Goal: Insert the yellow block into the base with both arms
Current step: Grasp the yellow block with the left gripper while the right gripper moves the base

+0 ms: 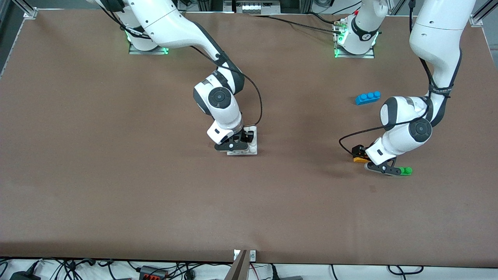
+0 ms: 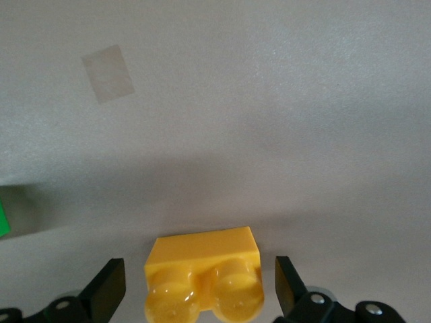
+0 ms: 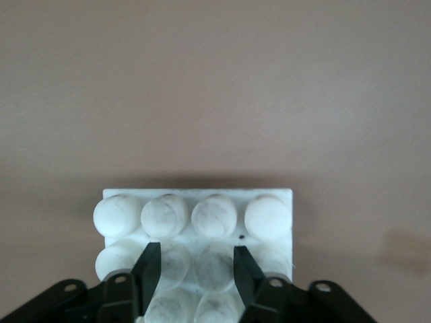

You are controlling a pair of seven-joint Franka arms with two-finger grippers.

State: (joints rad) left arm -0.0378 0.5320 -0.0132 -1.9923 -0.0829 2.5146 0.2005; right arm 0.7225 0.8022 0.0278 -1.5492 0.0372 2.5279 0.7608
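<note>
The yellow block (image 1: 360, 158) lies on the brown table toward the left arm's end. My left gripper (image 1: 361, 154) is down around it. In the left wrist view the block (image 2: 202, 259) sits studs up between the two black fingers (image 2: 108, 289), with a gap on each side; the gripper (image 2: 197, 272) is open. The white studded base (image 1: 253, 149) lies at the table's middle. My right gripper (image 1: 245, 137) is down on it. In the right wrist view its fingers (image 3: 149, 269) are part open over the inner studs of the base (image 3: 269, 217).
A green brick (image 1: 406, 170) lies beside the yellow block, a little nearer the front camera, close to the left wrist. A blue three-stud brick (image 1: 367, 97) lies farther from the camera. A pale tape patch (image 2: 108, 73) is on the table near the left gripper.
</note>
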